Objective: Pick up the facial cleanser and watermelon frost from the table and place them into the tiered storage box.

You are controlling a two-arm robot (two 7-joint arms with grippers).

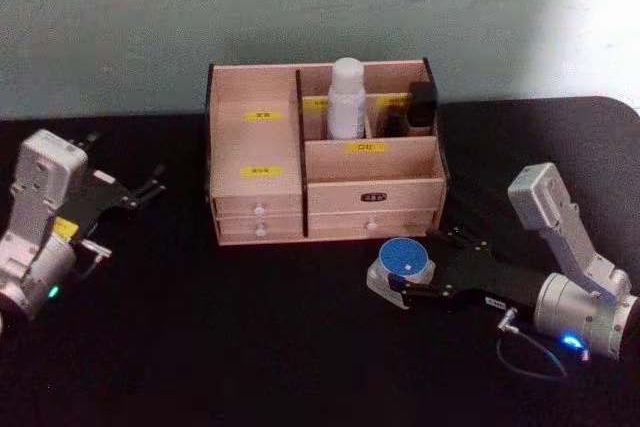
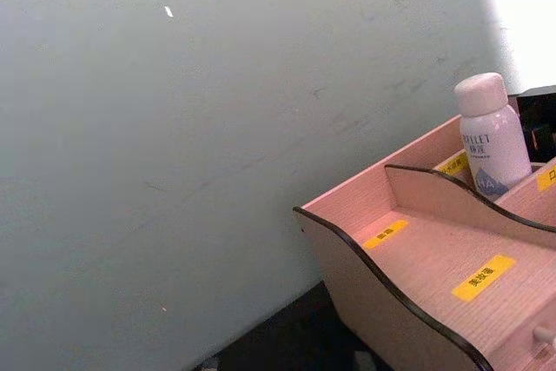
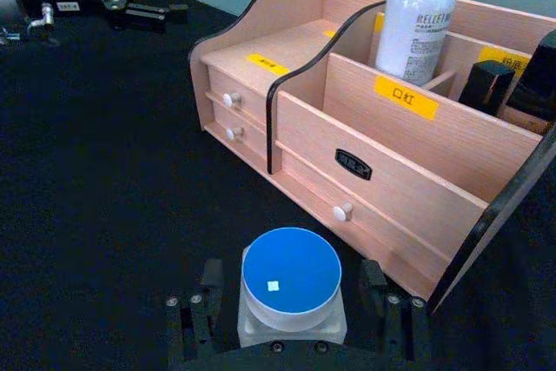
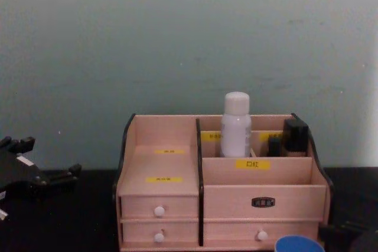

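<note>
The task looks about half done. The facial cleanser (image 1: 346, 99) stands upright in a rear compartment of the tiered storage box (image 1: 260, 147), just right of the tall middle divider and beside some dark items (image 1: 420, 107) in the back right slots. The box sits towards the far edge of the black desk (image 1: 250, 347), roughly at the middle, against a pale green wall (image 4: 177, 39).

The watermelon frost (image 1: 404, 258) is not yet stored. It rests upright on the desk, lid up, just in front of the box's right front corner and near the lower drawers.

The right gripper (image 1: 418, 269) lies low at the desk surface with its pincer spread wide on either side of the jar. In the right wrist view the fingers (image 3: 195, 314) flank the glass body with a thin gap on each side, so I judge that the grasp has not closed.

The left gripper (image 1: 158, 179) is parked near the left edge of the desk, well apart from the box, with its pincer spread and holding nothing.

What remains, by my reading, is to close on the jar, lift it and set it into a free compartment.
</note>
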